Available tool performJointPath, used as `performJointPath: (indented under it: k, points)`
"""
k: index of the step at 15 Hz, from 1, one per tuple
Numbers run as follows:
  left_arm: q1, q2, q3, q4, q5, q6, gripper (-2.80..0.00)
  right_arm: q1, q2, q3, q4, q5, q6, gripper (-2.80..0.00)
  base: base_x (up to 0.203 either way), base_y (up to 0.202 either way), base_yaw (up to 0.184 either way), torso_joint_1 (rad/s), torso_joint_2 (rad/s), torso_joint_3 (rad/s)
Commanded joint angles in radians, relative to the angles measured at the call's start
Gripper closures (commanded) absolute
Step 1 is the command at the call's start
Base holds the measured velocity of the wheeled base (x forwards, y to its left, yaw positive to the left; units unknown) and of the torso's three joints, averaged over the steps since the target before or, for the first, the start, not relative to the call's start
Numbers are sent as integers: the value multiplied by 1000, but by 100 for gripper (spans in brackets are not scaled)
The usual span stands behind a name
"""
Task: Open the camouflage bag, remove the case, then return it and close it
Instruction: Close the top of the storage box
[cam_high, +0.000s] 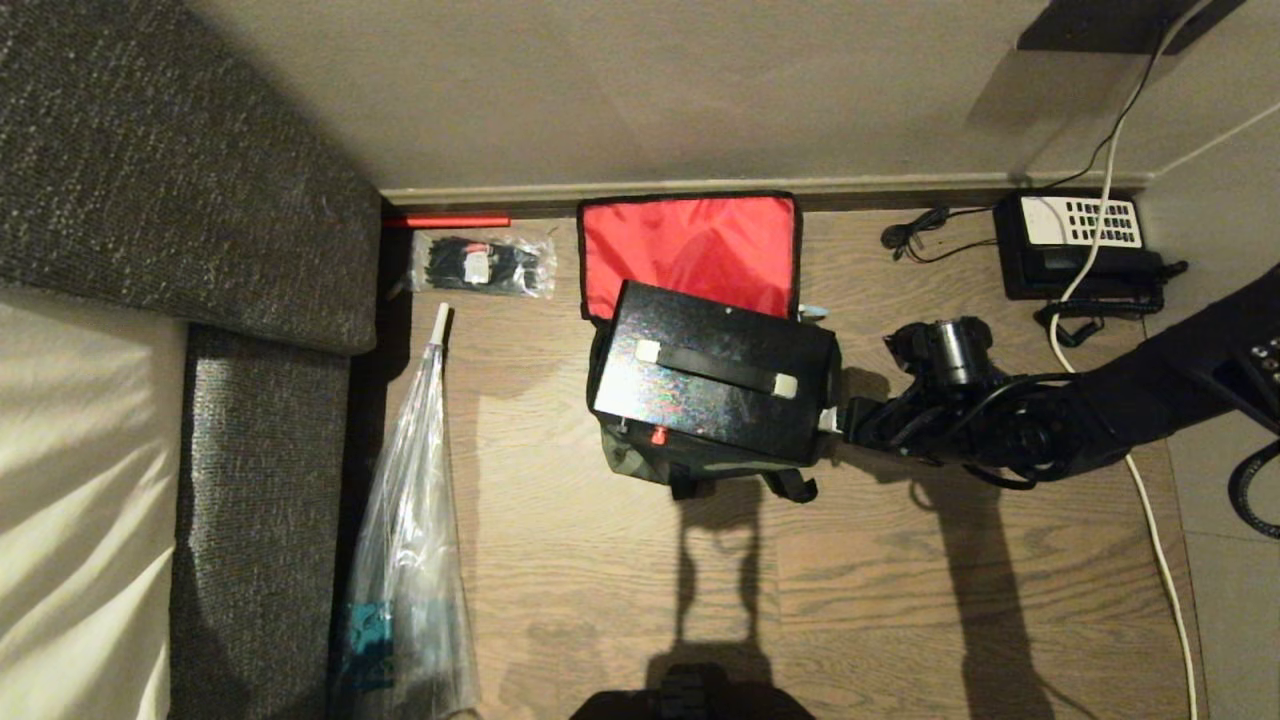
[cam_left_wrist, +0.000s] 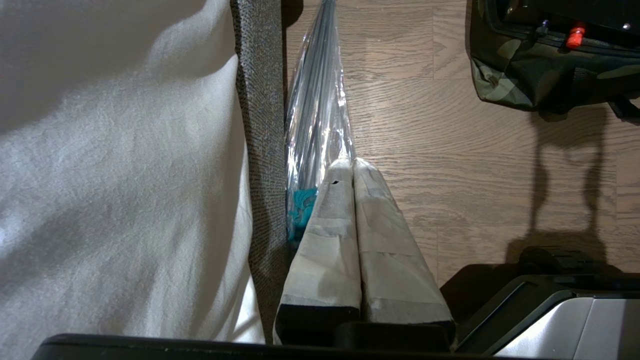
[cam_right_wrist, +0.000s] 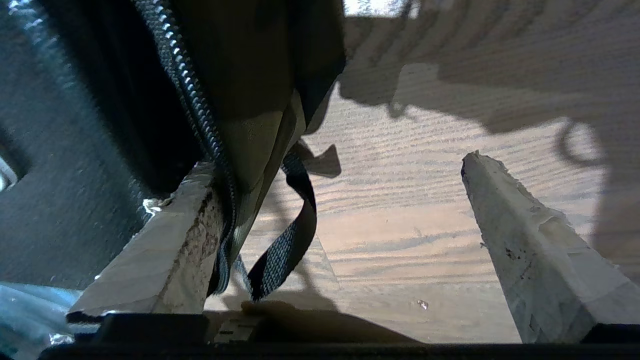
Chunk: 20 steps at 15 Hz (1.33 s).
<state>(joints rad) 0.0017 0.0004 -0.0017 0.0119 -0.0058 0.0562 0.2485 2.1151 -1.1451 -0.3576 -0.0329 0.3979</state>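
The camouflage bag (cam_high: 640, 462) sits on the wood floor with its lid thrown back, red lining (cam_high: 690, 250) facing up. The black speckled case (cam_high: 715, 370) rests in the bag's mouth, handle up and slightly askew, its red button (cam_high: 658, 436) at the near edge. My right gripper (cam_high: 835, 420) is at the bag's right end and open. In the right wrist view one of the fingers (cam_right_wrist: 165, 250) lies against the bag's zipper edge (cam_right_wrist: 195, 110), the other stands apart over bare floor, and a black strap (cam_right_wrist: 295, 235) hangs between them. My left gripper (cam_left_wrist: 350, 162) is parked shut beside the sofa.
A grey sofa (cam_high: 250, 200) with a white cushion fills the left. A plastic-wrapped umbrella (cam_high: 410, 560), a packet of black ties (cam_high: 485, 265) and a red stick (cam_high: 450, 221) lie beside it. A black telephone (cam_high: 1080, 245) and white cable (cam_high: 1150, 500) are at right. The wall runs behind.
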Motion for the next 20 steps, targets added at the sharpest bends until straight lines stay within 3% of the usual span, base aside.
performJointPath:
  k: [1,12,20]
  points:
    - [0,-3,0,0,0,1,0,0,27,-16,-26,-8,3,0,0,0,0,0,0,0]
    - [0,-3,0,0,0,1,0,6,4,-16,-34,-44,-20,0,0,0,0,0,0,0]
    - [1,-2,0,0,0,1,0,58,-226,114,15,-26,-71,0,0,0,0,0,0,0]
